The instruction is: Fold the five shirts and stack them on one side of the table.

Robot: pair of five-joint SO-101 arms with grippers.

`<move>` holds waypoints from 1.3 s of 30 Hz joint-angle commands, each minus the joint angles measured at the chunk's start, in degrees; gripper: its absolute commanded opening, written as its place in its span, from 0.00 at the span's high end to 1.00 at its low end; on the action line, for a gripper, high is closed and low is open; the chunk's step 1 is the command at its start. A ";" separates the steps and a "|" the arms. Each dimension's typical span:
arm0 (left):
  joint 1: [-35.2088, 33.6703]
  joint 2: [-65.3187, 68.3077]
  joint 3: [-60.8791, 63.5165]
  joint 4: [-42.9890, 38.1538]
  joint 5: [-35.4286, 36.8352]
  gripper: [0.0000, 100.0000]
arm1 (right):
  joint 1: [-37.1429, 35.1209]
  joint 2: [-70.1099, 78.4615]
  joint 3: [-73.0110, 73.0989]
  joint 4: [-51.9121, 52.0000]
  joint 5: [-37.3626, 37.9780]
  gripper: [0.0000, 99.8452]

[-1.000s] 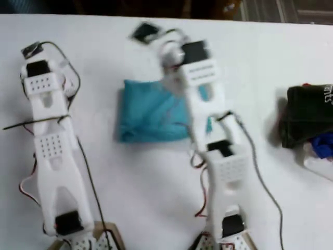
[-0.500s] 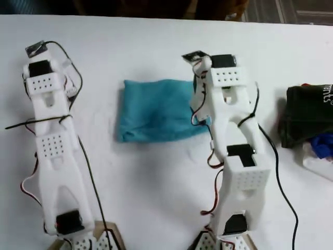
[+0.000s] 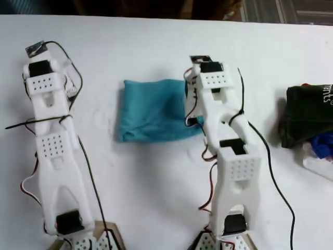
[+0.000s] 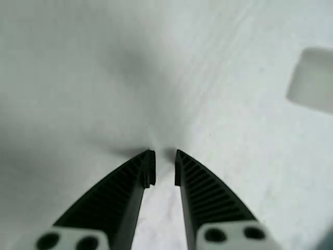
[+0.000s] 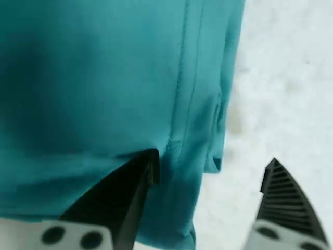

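The right gripper (image 5: pixel 210 166) has its jaws spread wide at the edge of the folded teal shirt (image 3: pixel 153 110), one finger over the cloth and the other over the bare table (image 3: pixel 156 187), gripping nothing. The left gripper (image 4: pixel 163 167) has its jaws all but pressed together, empty, above the table. A dark folded pile (image 3: pixel 307 117) lies well away from the right jaws.

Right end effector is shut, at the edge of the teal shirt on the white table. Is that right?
Not shut. The right wrist view shows the right end effector open, with one finger over the shirt and the other over the table. It is at the shirt's edge, as stated.
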 commanded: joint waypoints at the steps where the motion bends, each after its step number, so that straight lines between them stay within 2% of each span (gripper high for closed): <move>1: 0.97 -0.44 -1.27 -0.18 -0.79 0.91 | -0.40 1.19 -0.18 -2.77 -4.92 0.68; 10: 0.97 -0.44 -1.27 -0.18 -0.79 0.91 | -1.01 8.75 -1.41 -6.46 -7.38 0.70; 13: 0.97 -0.44 -1.27 -0.18 -0.79 0.91 | -1.63 9.63 -3.60 -6.02 -7.38 0.79; 18: 0.97 -0.44 -1.27 -0.18 -0.79 0.91 | -1.45 12.00 -6.95 -4.26 -7.38 0.99; 24: 0.97 -0.44 -1.27 -0.18 -0.79 0.91 | -1.10 15.08 -12.75 -0.40 -7.38 0.98; 30: 0.97 -0.44 -1.27 -0.18 -0.79 0.91 | 3.30 14.81 -24.53 5.58 -6.77 0.98; 35: 0.97 -0.44 -1.27 -0.18 -0.79 0.91 | 6.81 14.73 -38.07 12.62 -2.64 0.98; 39: 0.97 -0.44 -1.27 -0.18 -0.79 0.91 | 8.84 12.62 -41.41 12.62 -0.62 0.98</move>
